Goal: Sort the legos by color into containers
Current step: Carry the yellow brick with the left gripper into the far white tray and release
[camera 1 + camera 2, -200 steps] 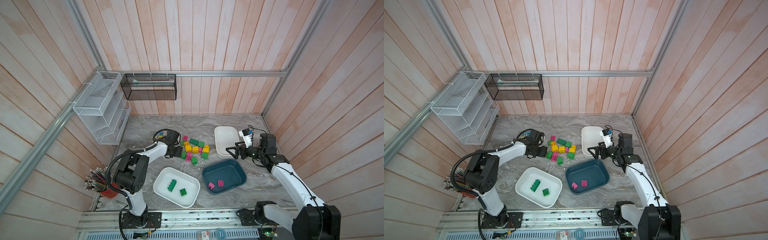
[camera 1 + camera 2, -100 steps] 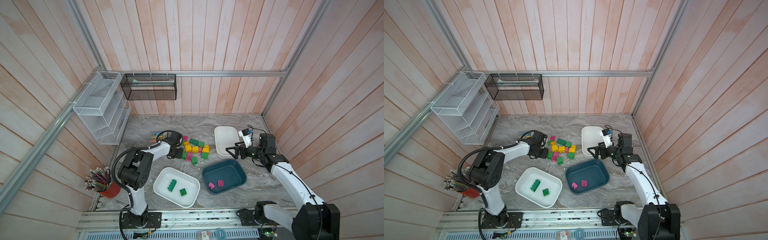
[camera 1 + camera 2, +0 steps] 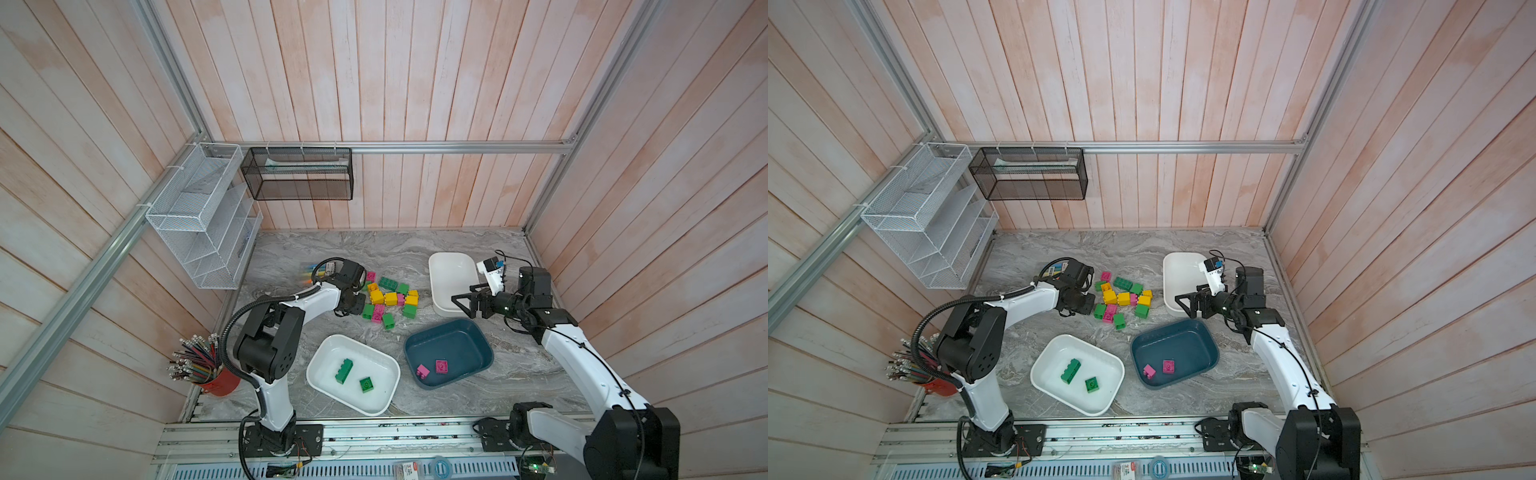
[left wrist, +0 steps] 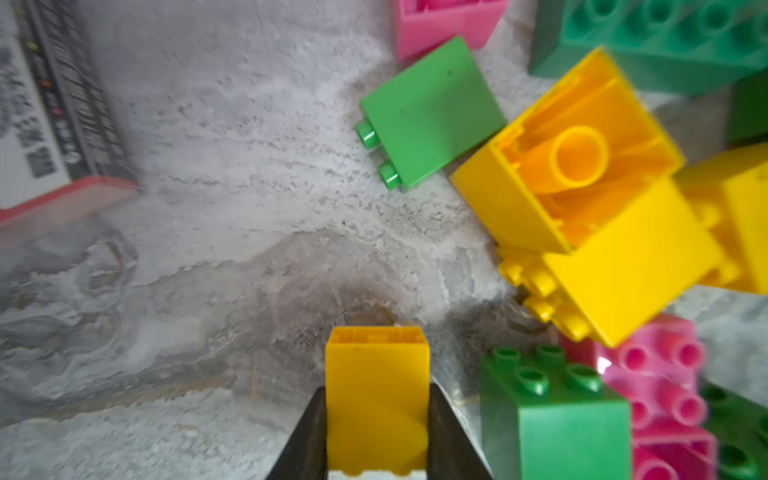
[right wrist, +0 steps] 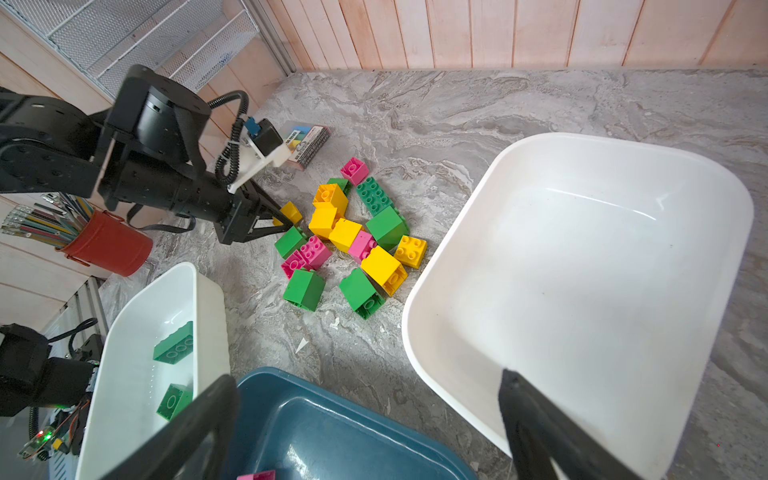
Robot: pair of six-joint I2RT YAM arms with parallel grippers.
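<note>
Your left gripper (image 4: 377, 390) has its fingers clamped on a small yellow square plastic brick (image 4: 376, 361) at the left of the mixed-colour brick pile (image 3: 388, 297), midway across the grey marbled table (image 3: 374, 249). Lift straight up, clear of the neighbouring green studded brick (image 4: 552, 419), then carry it, I'd judge, to the empty white plastic tub (image 3: 451, 274) by the table's right edge. Your right gripper (image 5: 368, 378), fingers wide apart, hovers at that tub's near corner; move it aside

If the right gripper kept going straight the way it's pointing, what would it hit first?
Likely the loose legos: the right gripper, jaws open, points across the white tub's near corner toward that pile. Its height over the table is unclear, so it might pass above them.
</note>
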